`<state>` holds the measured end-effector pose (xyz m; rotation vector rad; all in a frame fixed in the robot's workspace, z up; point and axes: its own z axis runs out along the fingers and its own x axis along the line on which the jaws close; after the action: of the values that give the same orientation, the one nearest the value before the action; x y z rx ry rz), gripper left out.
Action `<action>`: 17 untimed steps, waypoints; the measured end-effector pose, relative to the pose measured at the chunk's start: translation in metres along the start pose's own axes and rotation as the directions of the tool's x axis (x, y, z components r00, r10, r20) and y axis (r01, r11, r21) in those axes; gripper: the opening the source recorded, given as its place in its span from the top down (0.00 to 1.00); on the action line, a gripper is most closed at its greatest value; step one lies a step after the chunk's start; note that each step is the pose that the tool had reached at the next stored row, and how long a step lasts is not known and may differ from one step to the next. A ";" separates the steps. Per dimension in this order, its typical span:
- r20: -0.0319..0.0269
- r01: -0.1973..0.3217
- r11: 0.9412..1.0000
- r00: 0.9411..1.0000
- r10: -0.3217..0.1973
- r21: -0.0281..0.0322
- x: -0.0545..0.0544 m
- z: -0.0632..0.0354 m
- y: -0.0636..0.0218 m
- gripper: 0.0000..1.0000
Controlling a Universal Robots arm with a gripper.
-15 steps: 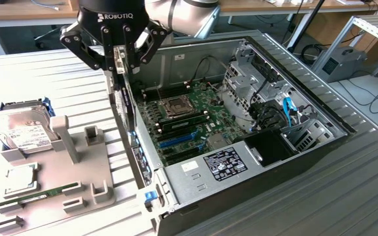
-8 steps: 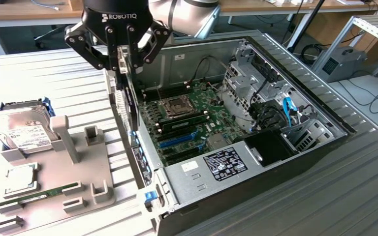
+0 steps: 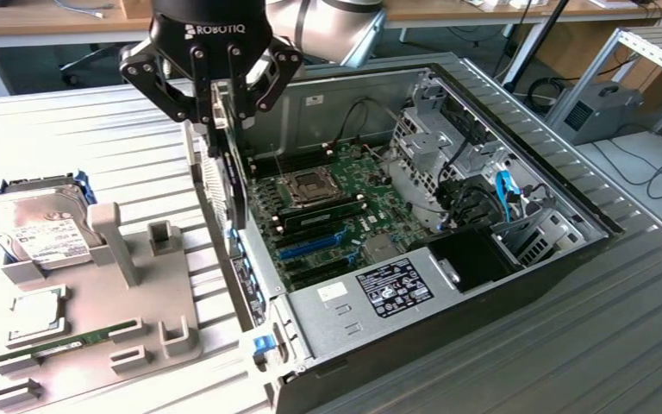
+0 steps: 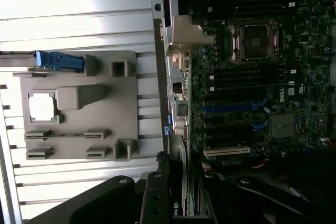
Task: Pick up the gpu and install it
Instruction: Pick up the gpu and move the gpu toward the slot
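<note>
Gripping the gpu (image 3: 227,181) tight in the tool (image 3: 221,112), jaws closed on its top edge. Hanging straight down, just beside the metal wall of the computer case (image 3: 561,185) on the exterior view's left, near the edge of the motherboard (image 3: 348,211), not in any slot yet. Maybe bumping that wall if coming down a bit off. Maybe missing the blue slots (image 3: 314,244) and bending the card. Maybe slipping out if knocked sideways.
</note>
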<state>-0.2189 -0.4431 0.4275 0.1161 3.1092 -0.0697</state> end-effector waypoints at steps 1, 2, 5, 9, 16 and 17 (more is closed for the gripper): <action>0.000 0.000 1.000 1.000 0.000 0.000 -0.001 0.0001 0.0000 0.74; 0.000 0.000 1.000 1.000 0.000 0.000 -0.001 0.0003 0.0001 0.74; 0.000 0.000 1.000 1.000 0.000 0.000 -0.003 0.0007 0.0002 0.74; 0.000 0.000 1.000 1.000 0.000 0.000 -0.005 0.0013 0.0004 0.74; 0.000 0.000 1.000 1.000 0.000 0.000 -0.009 0.0023 0.0007 0.74; 0.000 0.000 1.000 1.000 0.000 0.000 -0.009 0.0024 0.0008 0.74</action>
<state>-0.2097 -0.4431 0.4253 0.1161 3.1091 -0.0697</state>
